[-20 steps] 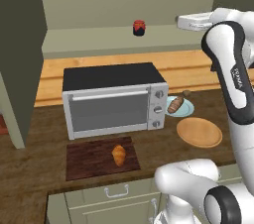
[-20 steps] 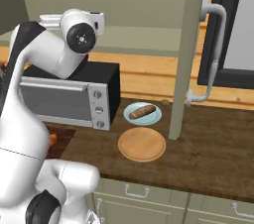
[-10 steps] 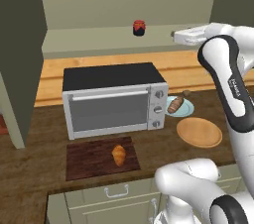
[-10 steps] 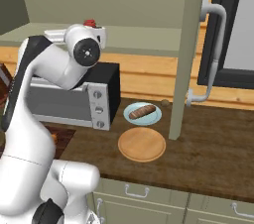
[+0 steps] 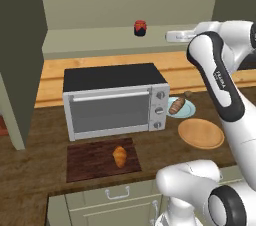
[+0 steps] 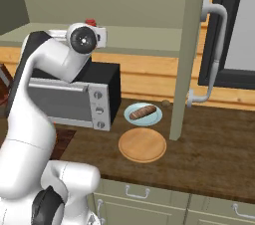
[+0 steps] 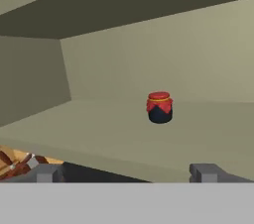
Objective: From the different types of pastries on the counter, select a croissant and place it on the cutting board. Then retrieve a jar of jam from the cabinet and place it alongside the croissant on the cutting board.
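Observation:
The jar of jam (image 7: 159, 107), red-lidded with a dark body, stands upright on the cabinet's pale shelf (image 7: 99, 139), ahead of my fingers and some way off. My gripper (image 7: 126, 173) is open, tips wide apart, with nothing between them. From the left base view the gripper (image 5: 170, 36) hovers at shelf height just right of the jar (image 5: 140, 27). The golden croissant (image 5: 119, 156) lies on the dark cutting board (image 5: 90, 162) in front of the oven. The brown loaf pastry (image 5: 176, 105) rests on a blue plate. The jar's red lid (image 6: 90, 22) peeks from behind my arm.
A silver toaster oven (image 5: 115, 100) sits on the counter (image 6: 219, 139) below the shelf. A round wooden plate (image 5: 201, 133) lies right of it. An open cabinet door (image 6: 189, 55) hangs down at the right, another door (image 5: 20, 60) at the left.
My hand has dropped from above the shelf to shelf height and moved left toward the jar. Jar, croissant and pastry have not moved.

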Motion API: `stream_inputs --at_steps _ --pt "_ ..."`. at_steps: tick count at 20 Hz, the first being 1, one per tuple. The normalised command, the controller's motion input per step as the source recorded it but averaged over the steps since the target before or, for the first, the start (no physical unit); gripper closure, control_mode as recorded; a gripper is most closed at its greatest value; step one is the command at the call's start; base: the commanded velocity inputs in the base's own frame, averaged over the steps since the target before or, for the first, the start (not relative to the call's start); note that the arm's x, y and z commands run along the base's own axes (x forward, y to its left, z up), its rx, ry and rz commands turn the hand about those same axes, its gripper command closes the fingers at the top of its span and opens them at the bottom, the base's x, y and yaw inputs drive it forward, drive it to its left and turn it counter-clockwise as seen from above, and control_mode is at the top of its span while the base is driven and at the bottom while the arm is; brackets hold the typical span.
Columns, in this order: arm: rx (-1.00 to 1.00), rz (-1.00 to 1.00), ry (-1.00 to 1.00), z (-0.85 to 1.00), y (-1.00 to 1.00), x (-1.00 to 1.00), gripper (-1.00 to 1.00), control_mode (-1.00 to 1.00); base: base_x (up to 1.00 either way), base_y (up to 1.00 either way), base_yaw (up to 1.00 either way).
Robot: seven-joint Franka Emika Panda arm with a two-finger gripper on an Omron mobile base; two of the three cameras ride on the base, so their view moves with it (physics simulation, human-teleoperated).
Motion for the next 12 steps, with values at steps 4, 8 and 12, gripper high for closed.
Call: stream_inputs --at_steps 4,8,12 --pt "0.00 0.00 0.03 -0.04 0.06 0.16 -1.00 -1.00 0.00 0.00 0.00" --pt "0.00 -0.01 0.02 0.00 0.13 0.19 -1.00 -1.00 0.00 0.00 0.00" --pt "0.01 0.00 0.01 -0.05 0.09 0.52 -1.00 -1.00 0.00 0.00 0.00"
